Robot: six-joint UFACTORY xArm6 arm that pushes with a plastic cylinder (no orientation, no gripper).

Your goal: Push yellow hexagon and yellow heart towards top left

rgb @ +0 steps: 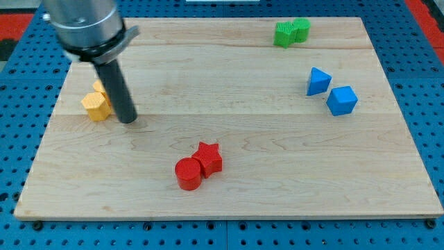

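A yellow hexagon [95, 106] lies near the board's left edge. A second yellow block [100, 88], likely the heart, sits just above it, touching it and partly hidden behind my rod. My tip [127, 119] rests on the board just to the right of the yellow hexagon, very close to it. The rod rises up and to the left toward the arm at the view's top left.
A red cylinder [188, 173] and a red star [209, 157] touch at bottom centre. Two green blocks [291, 32] sit at the top right. A blue triangle [318, 81] and a blue cube-like block [341, 100] lie at the right. The wooden board [229, 201] rests on a blue pegboard.
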